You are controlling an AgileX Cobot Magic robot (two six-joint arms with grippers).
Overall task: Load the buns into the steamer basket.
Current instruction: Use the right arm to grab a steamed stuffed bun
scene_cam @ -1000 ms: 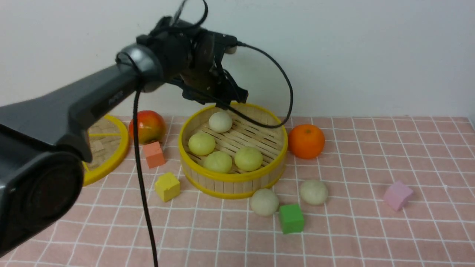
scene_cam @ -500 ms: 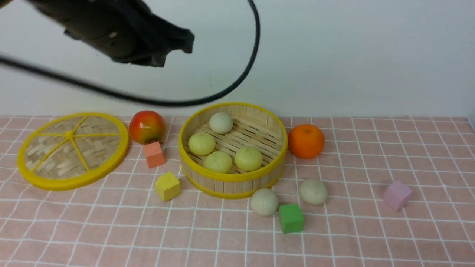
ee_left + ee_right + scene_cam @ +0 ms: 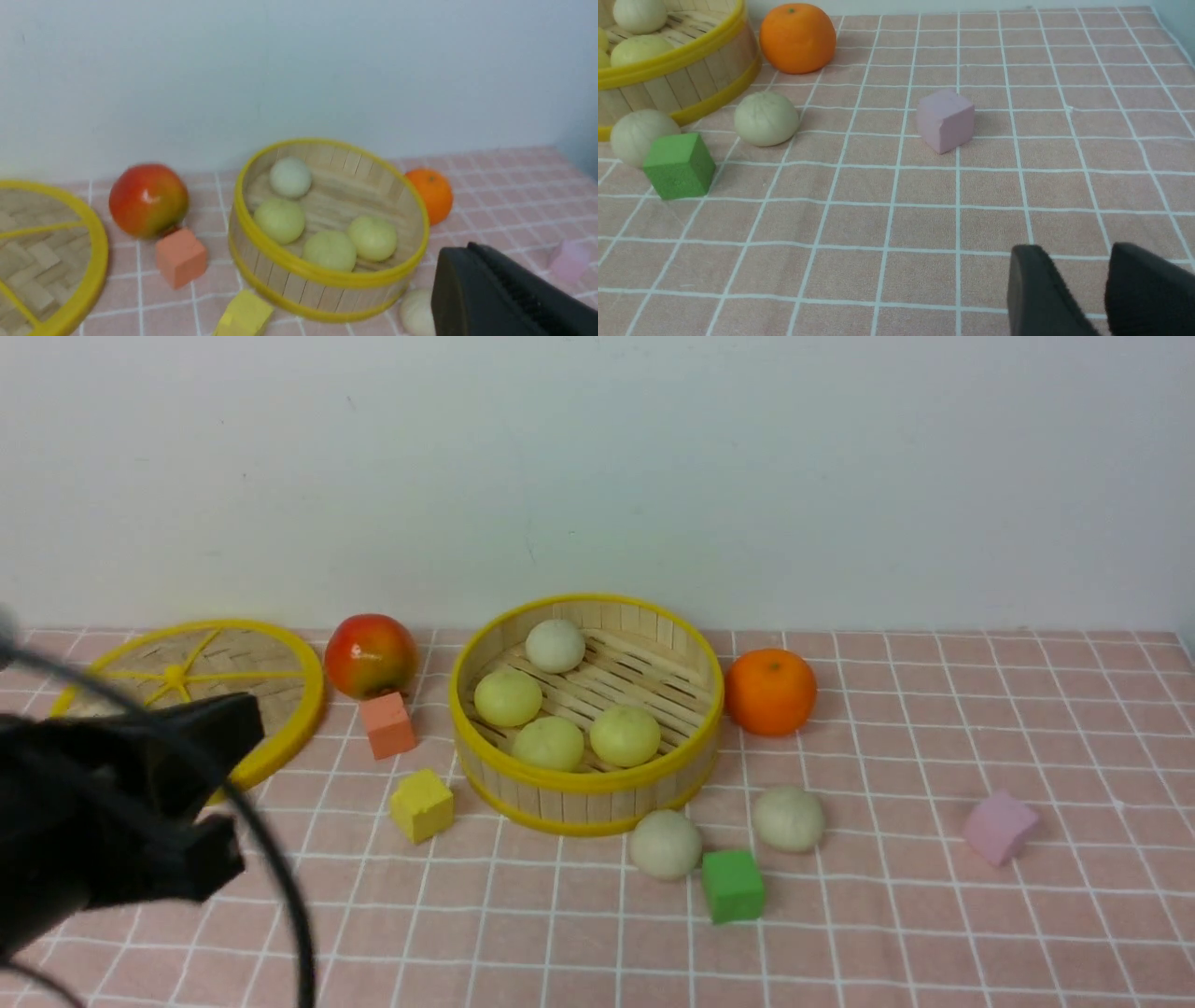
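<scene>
While four buns (image 3: 548, 743) sit in the steamer basket (image 3: 583, 782), a round bamboo-slat tub with yellow rims, you have two off-white ones on the pink checked cloth (image 3: 934, 933) just in front of it, either side of the green cube (image 3: 733, 886). Inside, three are pale yellow and one at the back is off-white. Only your right wrist view shows the right gripper (image 3: 1092, 291), jaws apart and empty, and faint pleats on the loose buns. Your left gripper (image 3: 467, 289) is clenched on nothing, raised at the left.
</scene>
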